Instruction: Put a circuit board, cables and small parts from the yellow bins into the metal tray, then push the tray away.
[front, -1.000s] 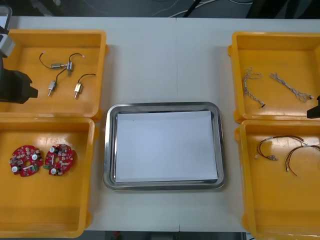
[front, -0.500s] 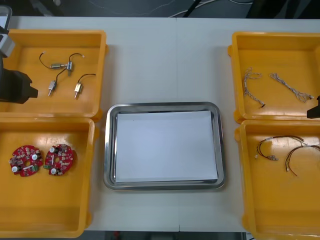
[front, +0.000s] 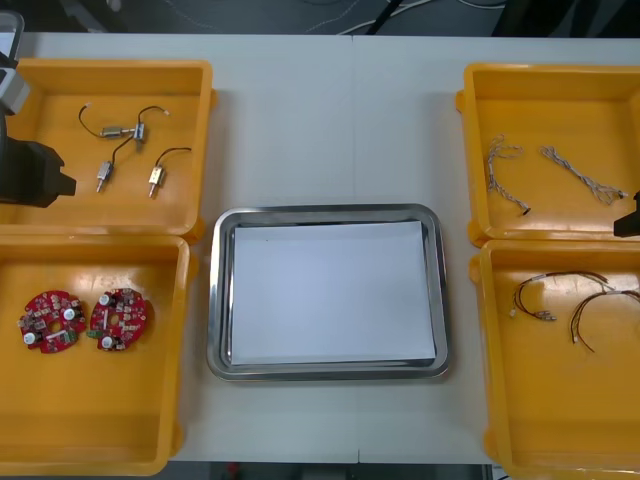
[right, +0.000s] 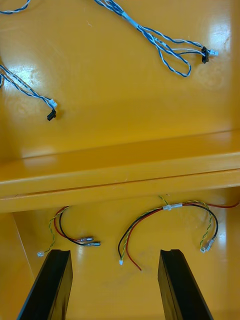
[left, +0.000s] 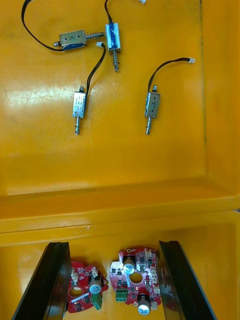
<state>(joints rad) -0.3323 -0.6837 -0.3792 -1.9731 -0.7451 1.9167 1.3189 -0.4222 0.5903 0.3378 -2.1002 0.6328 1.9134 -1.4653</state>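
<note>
A light worktop (front: 330, 120) is seen from above. A metal tray (front: 327, 212), white inside and empty, lies at the centre between four yellow bins (front: 195, 236). In the far left bin (front: 110, 67) small parts (front: 120, 131) with black leads are scattered; in the near left bin (front: 100, 430) two red boards (front: 120, 320) lie side by side. In the far right bin (front: 550, 72) blue-white cables (front: 503, 165) are kept, and in the near right bin (front: 560, 430) red-yellow cables (right: 167, 206).

The left gripper (left: 112, 245) is held above the far left bin; its fingers are spread apart, nothing is gripped, and both boards are framed between them. The right gripper (right: 115, 252) is poised likewise over the near edge of the far right bin — fingers parted, empty, a looped cable lying between them.

Nothing has been placed in the tray, so the task is judged to be at its start: the first pick is not yet made. A descent is called for next — probably of the left gripper onto one board, with the fingers closed on its edges, then a lift over the bin wall and a carry to the tray. Care is needed that the neighbouring board, just beside it, is not caught too.
</note>
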